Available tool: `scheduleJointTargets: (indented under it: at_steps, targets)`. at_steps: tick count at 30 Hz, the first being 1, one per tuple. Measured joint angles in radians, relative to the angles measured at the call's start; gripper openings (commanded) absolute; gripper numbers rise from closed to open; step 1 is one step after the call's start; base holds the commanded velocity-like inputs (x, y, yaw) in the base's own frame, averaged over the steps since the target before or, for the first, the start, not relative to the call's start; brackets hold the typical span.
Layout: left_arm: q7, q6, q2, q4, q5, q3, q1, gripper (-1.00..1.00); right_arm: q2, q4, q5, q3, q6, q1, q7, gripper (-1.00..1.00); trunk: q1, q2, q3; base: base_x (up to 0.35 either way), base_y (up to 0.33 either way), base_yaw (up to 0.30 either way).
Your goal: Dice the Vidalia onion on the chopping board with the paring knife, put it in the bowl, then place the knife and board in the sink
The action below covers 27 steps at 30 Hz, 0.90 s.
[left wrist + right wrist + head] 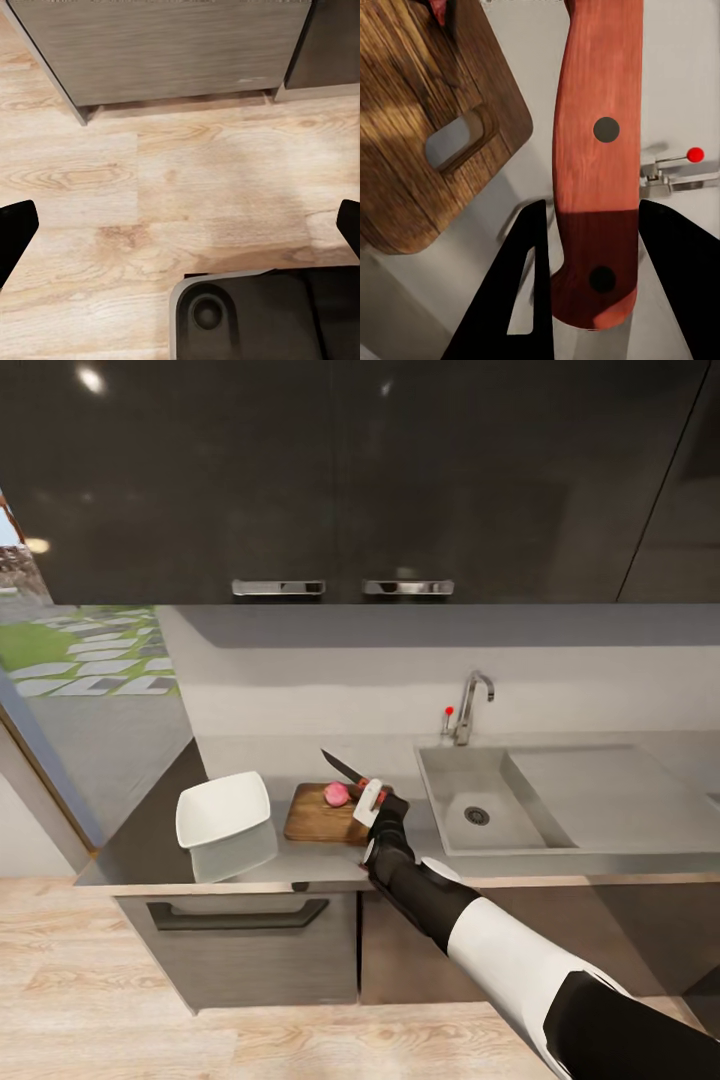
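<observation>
Looking down from the head view, the right claw (372,801) is clamped on the knife (352,772) at the far right corner of the board (318,818). The dark blade runs up and away from the claw, slanting to the left, with its tip beyond the board's far edge. The onion (336,794) sits whole on the board, just to the left of the claw and under the line of the blade. I judge the blade is raised above the bulb, not yet in it, though the height is hard to read from this angle. The coming cut turns on that: the onion lies left of the claw, so the blade must drop along its own slant. The bowl (224,817) stands further left of the claw on the bench (400,760), beside the board. The sink (455,785) lies to the claw's right, its basin bare.

Seen from the left wrist, the left claw (180,225) hangs over wooden floor in front of the cabinets, its two fingertips (15,225) wide apart and holding nothing. It is well away from the board, so the right arm is the nearer one by far.

Seen from the right wrist, both fingers (529,300) press the red-orange handle, which runs straight out along the claw. The board's corner, with its handle slot, lies beside the handle.
</observation>
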Motion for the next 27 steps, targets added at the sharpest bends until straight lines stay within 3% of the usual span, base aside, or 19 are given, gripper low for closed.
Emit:
scheduleJointTargets:
  at_steps: [8,13,27]
  targets:
    - [0.0,0.0,0.0,0.0,0.0,0.0,0.0,1.0,0.0,0.006,0.0,0.01,-0.001,0.016,0.002,-1.0,0.0,0.0,0.0,0.063,0.036,0.0]
    - [0.0,0.0,0.0,0.0,0.0,0.0,0.0,1.0,0.0,0.006,0.0,0.057,0.0,0.021,0.003,-1.0,0.0,0.0,0.0,0.003,0.002,0.0]
    - [0.0,0.0,0.0,0.0,0.0,0.0,0.0,1.0,0.0,0.009,0.0,0.063,0.0,0.023,0.005,-1.0,0.0,0.0,0.0,0.106,0.0,0.0]
